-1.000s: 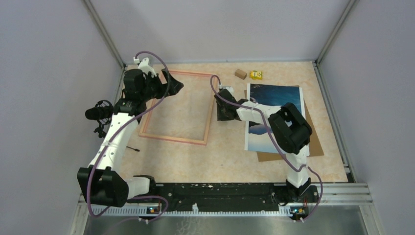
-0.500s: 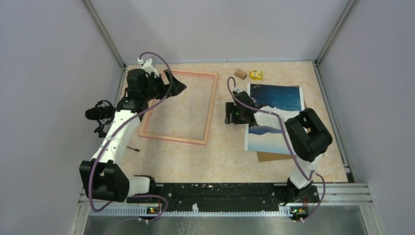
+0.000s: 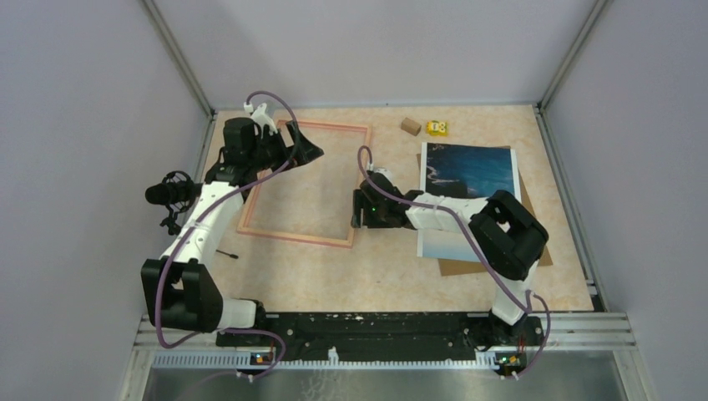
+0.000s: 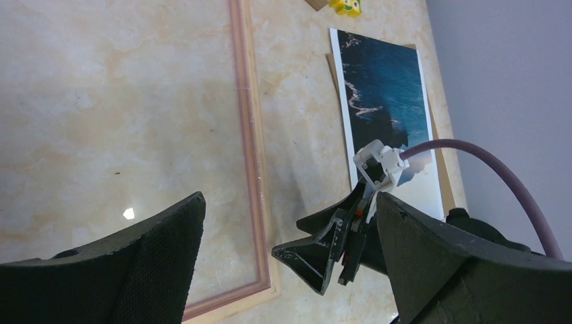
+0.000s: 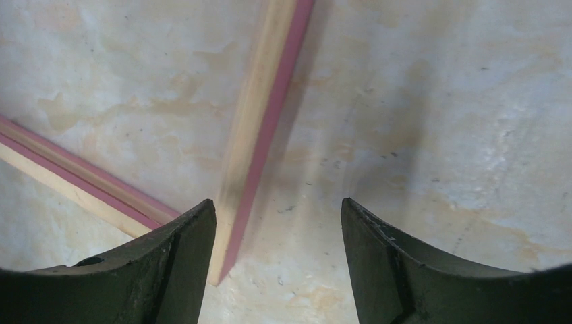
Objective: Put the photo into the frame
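Both wide, empty: left pincer [image 4: 290, 206], right pincer [image 5: 278, 210], above beige marbled tabletop [image 3: 376, 269]; grey walls [image 3: 376, 50] around.

A marbled beige tabletop [image 3: 392, 276] fills the floor of the cell, shut in on the left, far and right sides by plain lilac-grey walls [image 3: 367, 50] with aluminium posts [image 3: 179, 63] in the far corners. Near the far edge, right of centre, a small brown wooden block [image 3: 410, 125] lies just beside a small yellow toy [image 3: 437, 128], the block on the left. On the right side a flat brown backing board [image 3: 463, 266] lies on the table, showing only as strips at its near and right edges. A black microphone-like device [image 3: 169, 195] sits at the left edge. A thin dark stick [image 3: 225, 254] lies on the tabletop near it. A black base plate [image 3: 367, 326] runs along the near edge.
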### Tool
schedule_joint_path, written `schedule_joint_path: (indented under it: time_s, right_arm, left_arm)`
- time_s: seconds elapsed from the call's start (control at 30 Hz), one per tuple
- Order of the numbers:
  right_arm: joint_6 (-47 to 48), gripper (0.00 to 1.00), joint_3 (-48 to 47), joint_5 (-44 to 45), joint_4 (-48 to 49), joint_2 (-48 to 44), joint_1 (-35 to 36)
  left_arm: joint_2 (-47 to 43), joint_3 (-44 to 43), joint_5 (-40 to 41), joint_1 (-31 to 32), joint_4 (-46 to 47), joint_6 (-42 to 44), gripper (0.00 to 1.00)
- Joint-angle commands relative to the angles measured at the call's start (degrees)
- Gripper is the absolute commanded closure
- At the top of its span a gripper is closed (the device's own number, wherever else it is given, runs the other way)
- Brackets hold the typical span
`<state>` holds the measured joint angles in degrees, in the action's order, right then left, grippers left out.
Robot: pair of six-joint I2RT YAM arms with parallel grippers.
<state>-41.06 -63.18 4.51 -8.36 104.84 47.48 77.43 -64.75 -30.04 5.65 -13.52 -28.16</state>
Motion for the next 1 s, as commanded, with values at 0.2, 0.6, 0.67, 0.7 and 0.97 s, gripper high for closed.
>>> schedule_joint_path:
  time_s: [0.2, 0.6, 0.67, 0.7, 0.97]
  right_arm:
    - [-2.89, 0.41, -10.05, 12.67, -10.27, 7.52, 5.59]
    - [-7.15, 0.43, 4.72, 16.16, -10.32, 0.36, 5.34]
    - [-7.64, 0.43, 7.83, 16.27, -9.83, -1.27, 4.81]
    - [-7.76, 0.43, 10.04, 16.31, -9.46, -2.09, 4.55]
    - [-7.21, 0.43, 22.62, 15.74, -9.00, -12.48, 1.64]
  left_arm:
    - [0.13, -0.82, 4.58, -0.20, 0.35, 2.46, 0.02]
    - [0.88, -1.50, 5.91, -0.10, -0.62, 3.80, 0.02]
    - [1.37, -1.53, 6.10, 0.01, -0.65, 4.11, 0.02]
    - [1.73, -1.63, 6.30, 0.06, -0.76, 4.35, 0.01]
    - [5.61, -3.91, 13.48, 3.39, -6.91, 4.37, 0.02]
